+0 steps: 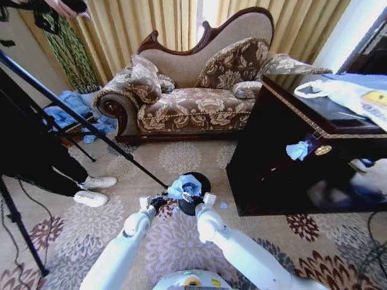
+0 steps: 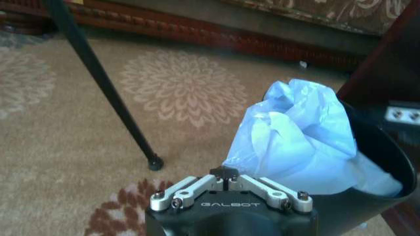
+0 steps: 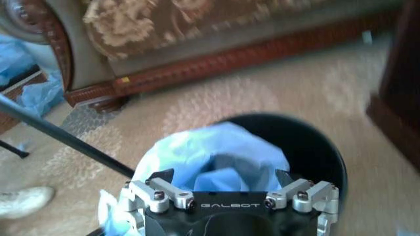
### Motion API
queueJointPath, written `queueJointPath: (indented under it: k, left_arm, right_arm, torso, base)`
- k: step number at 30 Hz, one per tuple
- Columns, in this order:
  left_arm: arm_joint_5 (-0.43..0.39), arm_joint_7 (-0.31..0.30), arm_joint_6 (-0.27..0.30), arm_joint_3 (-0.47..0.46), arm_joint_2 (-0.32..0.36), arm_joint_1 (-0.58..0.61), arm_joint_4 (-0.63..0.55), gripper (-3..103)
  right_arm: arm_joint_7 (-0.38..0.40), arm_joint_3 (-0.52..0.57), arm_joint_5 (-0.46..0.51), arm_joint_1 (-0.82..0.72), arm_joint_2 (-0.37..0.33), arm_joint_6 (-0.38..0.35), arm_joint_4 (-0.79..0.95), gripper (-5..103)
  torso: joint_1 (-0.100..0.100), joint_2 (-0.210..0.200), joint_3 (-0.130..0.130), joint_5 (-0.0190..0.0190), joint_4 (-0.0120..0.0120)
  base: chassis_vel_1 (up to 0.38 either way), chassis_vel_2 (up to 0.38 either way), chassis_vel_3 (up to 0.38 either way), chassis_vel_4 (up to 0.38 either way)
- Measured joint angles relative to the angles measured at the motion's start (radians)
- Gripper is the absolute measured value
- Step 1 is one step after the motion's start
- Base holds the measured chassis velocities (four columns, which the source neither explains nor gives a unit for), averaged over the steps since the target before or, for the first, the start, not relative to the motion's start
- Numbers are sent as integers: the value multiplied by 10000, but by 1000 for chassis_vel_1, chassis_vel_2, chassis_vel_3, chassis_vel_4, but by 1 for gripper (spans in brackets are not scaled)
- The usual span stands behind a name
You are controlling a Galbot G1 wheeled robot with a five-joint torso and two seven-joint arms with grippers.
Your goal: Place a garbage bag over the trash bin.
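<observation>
The black trash bin [image 1: 204, 179] stands on the patterned carpet just ahead of both arms. The pale-blue garbage bag [image 1: 184, 186] sits bunched in its mouth and rises above the rim. In the left wrist view the bag [image 2: 295, 137] tapers down to my left gripper [image 2: 225, 172], which is shut on its edge beside the bin [image 2: 380, 167]. My right gripper [image 3: 223, 178] hangs open over the bin [image 3: 315, 147], its fingers on either side of the crumpled bag [image 3: 210, 147]. In the head view the left gripper [image 1: 161, 200] and right gripper [image 1: 201, 198] flank the bin's near side.
A black tripod leg [image 1: 109, 142] slants down to the carpet just left of the bin. A dark wooden cabinet [image 1: 290, 157] stands close on the right, with a white bag [image 1: 357, 96] on top. A sofa [image 1: 199, 90] is behind, and a person's shoes [image 1: 94, 190] are at the left.
</observation>
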Motion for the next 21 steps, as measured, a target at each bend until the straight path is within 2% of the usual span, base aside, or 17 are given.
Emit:
queueJointPath:
  k: [2, 4, 12, 15, 18, 21]
  left_arm:
    - [-6, 79, -39, -38, 70, 97, -1, 0]
    - [-23, 118, -78, -46, 105, 113, 3, 0]
    - [-151, 241, -261, -190, 97, 83, 112, 0]
    - [-212, 283, -309, -249, 200, 209, 79, 0]
    - [-226, 342, -356, -340, 401, 395, 28, 0]
    - [-221, 347, -364, -465, 521, 546, -22, 0]
  right_arm:
    - [-212, -277, -1075, 268, 118, -29, -403, 100]
    - [-217, -524, -1425, 480, 183, -200, -595, 100]
    - [341, -1721, -1317, 1325, 327, -871, -1182, 100]
    - [526, -1816, -1219, 1493, 540, -895, -1405, 103]
    - [645, -1754, -1167, 1619, 697, -895, -1490, 96]
    - [684, -1659, -1157, 1695, 688, -901, -1468, 95]
  torso:
    - [0, 0, 0, 0, 1]
    - [0, 0, 0, 2, 0]
    - [0, 0, 0, 0, -2]
    - [1, 0, 1, 0, -2]
    - [0, 0, 0, 2, 1]
    - [1, 0, 0, 0, 1]
  base:
    - [0, 0, 0, 0]
    - [0, 0, 0, 0]
    - [0, 0, 0, 0]
    - [0, 0, 0, 0]
    - [0, 0, 0, 0]
    - [0, 0, 0, 0]
